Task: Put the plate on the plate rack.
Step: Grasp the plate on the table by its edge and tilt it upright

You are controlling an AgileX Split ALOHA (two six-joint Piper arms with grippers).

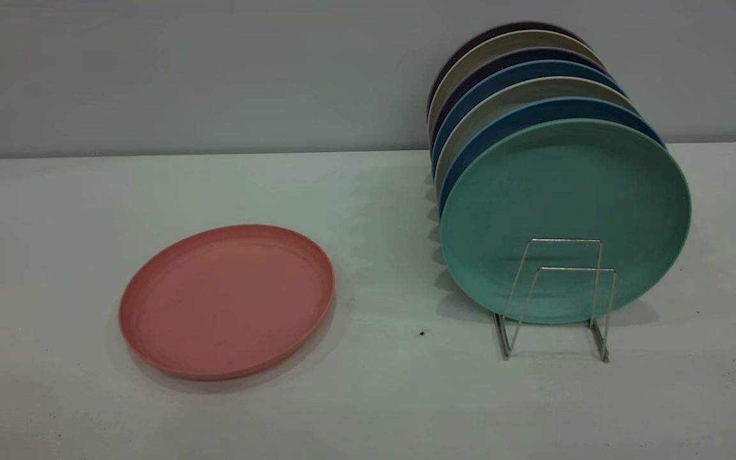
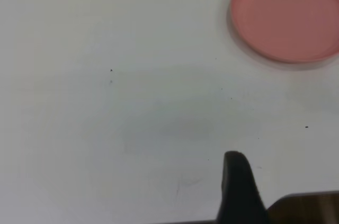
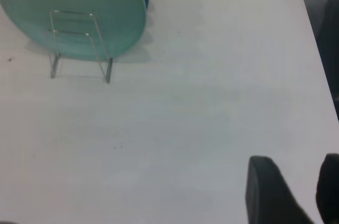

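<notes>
The salmon-pink plate (image 1: 226, 300) lay flat at nine o'clock from the wire plate rack (image 1: 559, 297); gripping its rim seemed wisest. The right gripper (image 3: 304, 192) was spread, empty; the left gripper's fingers were open.

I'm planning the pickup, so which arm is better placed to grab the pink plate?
Probably the left arm: the plate lies flat on the table's left side and shows in the left wrist view, while the right wrist view shows only the plate rack.
</notes>
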